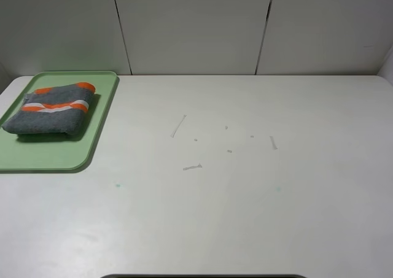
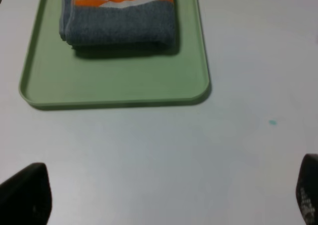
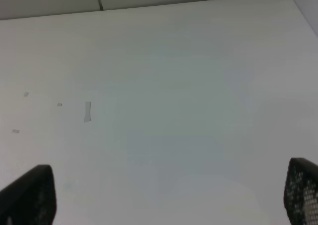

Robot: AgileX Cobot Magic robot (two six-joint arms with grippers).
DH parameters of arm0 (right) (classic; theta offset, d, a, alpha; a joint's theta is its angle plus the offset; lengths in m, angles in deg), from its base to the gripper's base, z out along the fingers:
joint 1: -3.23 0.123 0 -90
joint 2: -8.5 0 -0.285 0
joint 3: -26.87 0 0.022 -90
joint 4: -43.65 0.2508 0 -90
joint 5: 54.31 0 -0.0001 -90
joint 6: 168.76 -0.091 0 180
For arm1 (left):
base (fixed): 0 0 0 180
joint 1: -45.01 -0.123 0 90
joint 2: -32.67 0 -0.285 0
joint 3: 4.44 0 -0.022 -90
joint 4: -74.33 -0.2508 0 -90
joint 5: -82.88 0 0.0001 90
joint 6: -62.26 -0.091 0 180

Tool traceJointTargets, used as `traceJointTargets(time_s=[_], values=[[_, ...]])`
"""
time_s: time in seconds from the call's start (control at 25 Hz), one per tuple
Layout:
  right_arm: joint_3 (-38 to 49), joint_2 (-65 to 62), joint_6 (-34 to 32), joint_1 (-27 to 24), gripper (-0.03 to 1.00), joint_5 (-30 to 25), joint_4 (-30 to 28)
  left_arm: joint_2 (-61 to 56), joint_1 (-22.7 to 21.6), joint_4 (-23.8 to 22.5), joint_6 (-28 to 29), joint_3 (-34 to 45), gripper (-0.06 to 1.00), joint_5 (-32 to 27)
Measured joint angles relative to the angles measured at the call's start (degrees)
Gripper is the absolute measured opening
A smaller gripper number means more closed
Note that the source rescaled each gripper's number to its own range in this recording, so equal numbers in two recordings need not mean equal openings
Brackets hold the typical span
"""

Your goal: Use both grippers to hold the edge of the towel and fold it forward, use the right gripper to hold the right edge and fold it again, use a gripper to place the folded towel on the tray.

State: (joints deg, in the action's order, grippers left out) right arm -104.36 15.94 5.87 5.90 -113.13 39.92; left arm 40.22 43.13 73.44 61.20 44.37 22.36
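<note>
White bench (image 1: 245,198) is being left mostly bare; folded towel (image 1: 52,109) is being carried by the tray (image 1: 37,158) upper left. Left claw (image 2: 164,195) and right claw (image 3: 169,195) are being held spread, gripping nothing.

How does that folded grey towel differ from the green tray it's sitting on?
The dark grey terry towel with orange and white stripes is soft, thick and folded into layers; the light green plastic tray with rounded corners is flat and rigid with a low rim. The towel is smaller and covers only the tray's far part, leaving bare green in front. Both are roughly rectangular, at the table's far left.
</note>
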Motion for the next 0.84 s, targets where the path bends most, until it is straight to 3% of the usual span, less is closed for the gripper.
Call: traceJointTargets(time_s=[0.84], values=[[0.00, 0.00, 0.00, 0.00, 1.00, 0.00, 0.00, 0.00, 0.00, -0.10, 0.00, 0.00, 1.00, 0.00]])
